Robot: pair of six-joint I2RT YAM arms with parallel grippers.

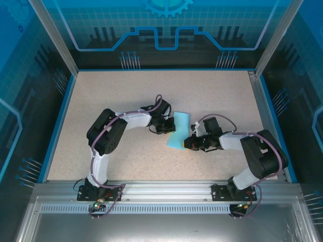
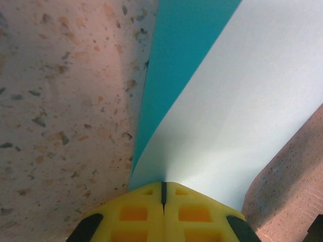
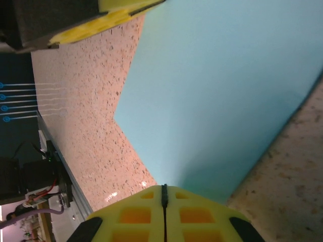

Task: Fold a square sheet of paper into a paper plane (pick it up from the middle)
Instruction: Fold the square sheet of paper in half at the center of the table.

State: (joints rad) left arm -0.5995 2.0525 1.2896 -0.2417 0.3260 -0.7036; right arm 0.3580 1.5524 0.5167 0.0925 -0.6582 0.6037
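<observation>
I count one thin square sheet of light-blue paper (image 1: pixel 179 130), two black-and-white robot arms, and two pincers – one per arm.

The left pincer (image 1: pixel 164 128) meets the sheet's left edge. Seen from its wrist, its yellow fingertips (image 2: pixel 141 214) are pressed together with only a thin dark seam between them, clamped on the paper's margin. From that grip the sheet fans away, with a darker teal band along its left side and paler blue over the rest; I cannot tell whether that band is a fold or a curl.

The right pincer (image 3: pixel 164 194) meets the sheet's near right corner, its yellow fingertips likewise clamped flush on the paper's edge. In that wrist view the paper spreads wide and smooth beyond the grip.

The sheet sits between the two pincers, near the middle of the speckled beige tabletop (image 1: pixel 126 91), slightly bowed rather than flat.

Around the sheet there is bare tabletop on the far side and on the near side – the blue table rim (image 1: pixel 58 121) and the metal frame posts stand well apart from it. To the right of the sheet, the right arm's elbow (image 1: pixel 262 151) sits near the rim.
</observation>
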